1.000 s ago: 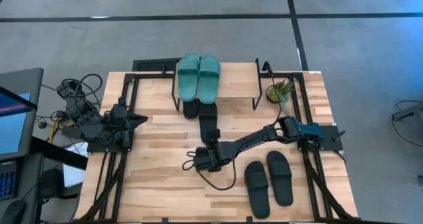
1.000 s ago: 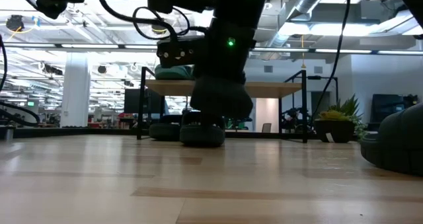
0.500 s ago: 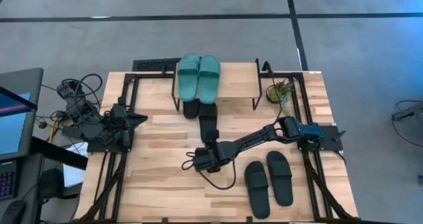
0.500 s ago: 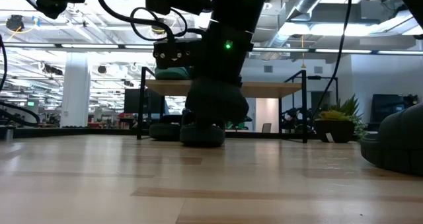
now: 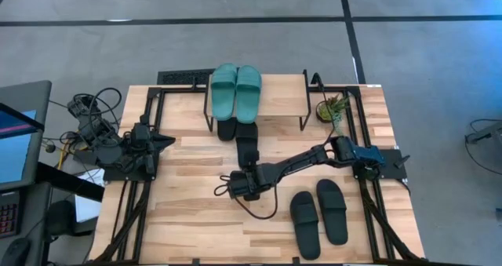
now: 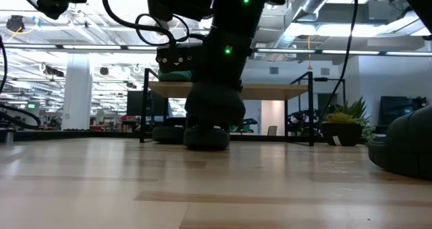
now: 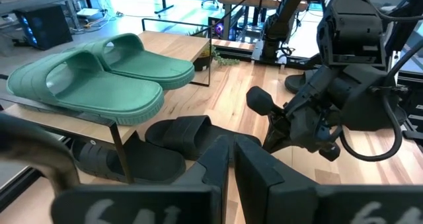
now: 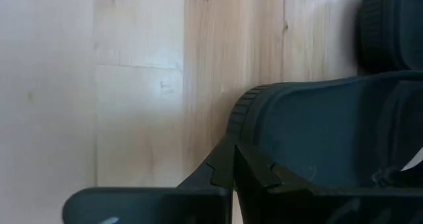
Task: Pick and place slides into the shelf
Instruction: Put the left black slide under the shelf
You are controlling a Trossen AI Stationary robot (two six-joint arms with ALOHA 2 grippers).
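My right pincer (image 5: pixel 249 177) sits low over the middle of the table (image 5: pixel 188 219), clenched, its tips meeting against the heel of a black slide (image 8: pixel 330 131) that lies flat on the wood just ahead of it; I cannot tell whether they bite the rim or only press on it. From overhead that slide (image 5: pixel 247 147) points away from my pincer toward the shelf (image 5: pixel 278 89), its far end at the shelf's front edge, beside another black slide (image 5: pixel 227 128) lying half under the board. The overhead camera hides what is beneath the board; my left wrist camera shows it, one black slide (image 7: pixel 192 133) lying partly under the wooden top, the other mostly out in front of it, and the teal-green pair (image 7: pixel 99 75) side by side on top. Behind my pincer, toward the near right of the table, the last black pair (image 5: pixel 319 216) lies side by side. The table-level view shows my arm's dark bulk before the shelf legs. My left pincer (image 5: pixel 166 140) waits clenched and empty, far off to the left side.
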